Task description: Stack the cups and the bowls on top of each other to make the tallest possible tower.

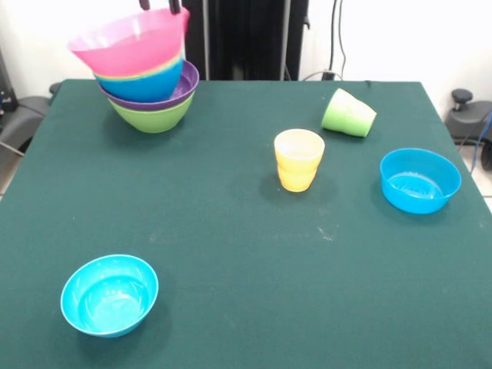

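On the green-covered bench (246, 307) the front view shows one tower (146, 73), two loose bowls and two cups. The tower stands at the far left corner of the bench: a lime green bowl (151, 117) at its base, a purple bowl (183, 88) nested in it, a blue bowl (142, 86) above that, a thin green-yellow rim showing over the blue, and a large pink bowl (134, 46) on top, tilted so its rim leans toward the left (five rims counted in all). Two dark tips of the fingers (157, 5) show at the top edge just above the pink bowl's rim; whether they are open or closed cannot be told. The yellow-orange cup (298, 159) stands upright near the middle of the bench, mouth up. The light green cup (349, 113) lies tipped on its side beyond it and to its right, well apart from the tower. A blue bowl (420, 180) sits upright near the right edge, and a cyan bowl (109, 294) sits upright in the near left part of the bench, both standing alone.
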You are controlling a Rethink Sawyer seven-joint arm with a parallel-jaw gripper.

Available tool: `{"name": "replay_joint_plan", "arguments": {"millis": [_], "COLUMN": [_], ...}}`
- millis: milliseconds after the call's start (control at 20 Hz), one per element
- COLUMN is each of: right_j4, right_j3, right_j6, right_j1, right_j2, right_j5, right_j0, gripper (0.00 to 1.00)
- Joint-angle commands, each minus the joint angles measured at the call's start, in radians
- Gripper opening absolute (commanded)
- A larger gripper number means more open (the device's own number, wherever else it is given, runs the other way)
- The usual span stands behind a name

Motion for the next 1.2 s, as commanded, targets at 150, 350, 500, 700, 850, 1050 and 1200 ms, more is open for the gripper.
{"name": "replay_joint_plan", "arguments": {"millis": [150,350,500,700,850,1050,1200], "right_j4": [0.06,0.067,0.094,0.138,0.161,0.144,0.112], "right_j3": [-0.017,-0.004,-0.011,-0.053,-0.106,-0.197,-0.272], "right_j6": [-0.127,-0.109,-0.113,-0.102,-0.068,0.001,0.035], "right_j1": [-0.043,-0.038,-0.067,-0.104,-0.113,-0.092,-0.031], "right_j2": [0.116,0.125,0.144,0.17,0.173,0.143,0.118], "right_j5": [0.148,0.13,0.152,0.211,0.259,0.338,0.36], "right_j0": [0.056,0.062,0.065,0.103,0.159,0.245,0.302], "gripper": [1.0,1.0,1.0,1.0,1.0,1.0,1.0]}}
